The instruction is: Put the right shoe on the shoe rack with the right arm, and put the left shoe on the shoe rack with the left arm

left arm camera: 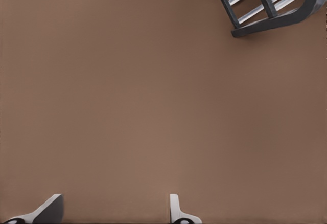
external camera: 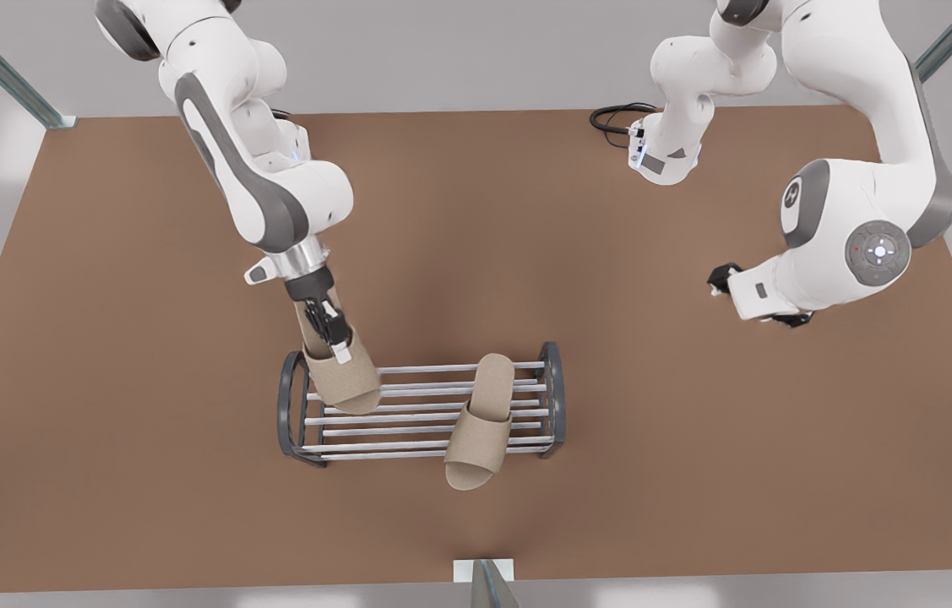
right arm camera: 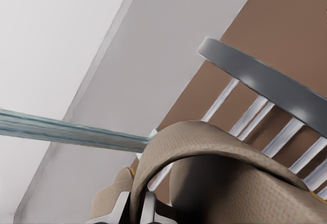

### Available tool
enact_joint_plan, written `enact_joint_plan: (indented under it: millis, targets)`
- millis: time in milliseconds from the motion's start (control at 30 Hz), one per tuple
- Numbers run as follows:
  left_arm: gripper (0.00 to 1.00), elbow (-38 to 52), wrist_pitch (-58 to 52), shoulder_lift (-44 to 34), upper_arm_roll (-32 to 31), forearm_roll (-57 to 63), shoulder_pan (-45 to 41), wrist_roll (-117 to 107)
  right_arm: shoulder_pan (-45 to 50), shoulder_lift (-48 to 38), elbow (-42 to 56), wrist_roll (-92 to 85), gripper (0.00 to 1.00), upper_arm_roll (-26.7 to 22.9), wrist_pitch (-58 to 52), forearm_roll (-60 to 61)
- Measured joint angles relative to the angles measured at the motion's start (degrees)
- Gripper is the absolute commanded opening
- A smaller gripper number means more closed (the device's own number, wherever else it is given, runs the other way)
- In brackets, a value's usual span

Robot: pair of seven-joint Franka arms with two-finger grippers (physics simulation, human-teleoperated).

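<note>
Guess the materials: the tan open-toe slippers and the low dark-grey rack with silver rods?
Tan open-toe slippers: look like woven fabric, matte; a fine weave texture shows on the strap of the held slipper in the right gripper. Dark-grey rack: probably metal, with painted arched ends showing a soft sheen and bright, glossy silver rods. Left gripper waits open above the brown table.

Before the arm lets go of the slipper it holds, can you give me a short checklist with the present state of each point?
1. Right hand grips the held slipper: ok, shut on its strap.
2. Held slipper is over the shoe rack: ok, at the end on the front view's left.
3. Held slipper lies flat on the rods: not ok, it is tilted.
4. Other slipper on the rack: ok, but one end overhangs the near edge.
5. Left hand out of the way: ok, open, over bare table beside the rack.
</note>
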Motion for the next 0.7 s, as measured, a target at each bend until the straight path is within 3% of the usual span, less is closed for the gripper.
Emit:
enact_joint_plan:
  millis: [133, 167, 200, 467, 700]
  targets:
    - [1.0, 6.46, -3.43, 3.18, 0.01, -0.37, 0.01, -3.45, 2.2, 5.98, 6.08, 3.07, 0.21, -1.08, 0.66, -2.34]
    - [1.0, 8.02, -4.53, 4.01, 0.03, -0.41, 0.01, -4.2, 2.85, 7.17, 7.22, 3.74, 0.41, -1.68, 0.77, -3.11]
    - [1.0, 8.84, -5.46, 4.45, 0.04, -0.42, 0.01, -4.92, 3.14, 8.0, 8.08, 4.34, 1.0, -2.06, 0.89, -3.82]
    - [1.0, 9.76, -9.07, 5.02, 0.14, -0.44, 0.02, -9.43, 3.37, 7.48, 7.31, 8.16, 1.0, -2.65, 1.26, -5.82]
    - [1.0, 9.8, -9.87, 5.18, 0.14, -0.44, 0.01, -12.05, -6.82, -13.72, -12.49, 5.92, 1.0, 1.21, 0.93, -5.64]
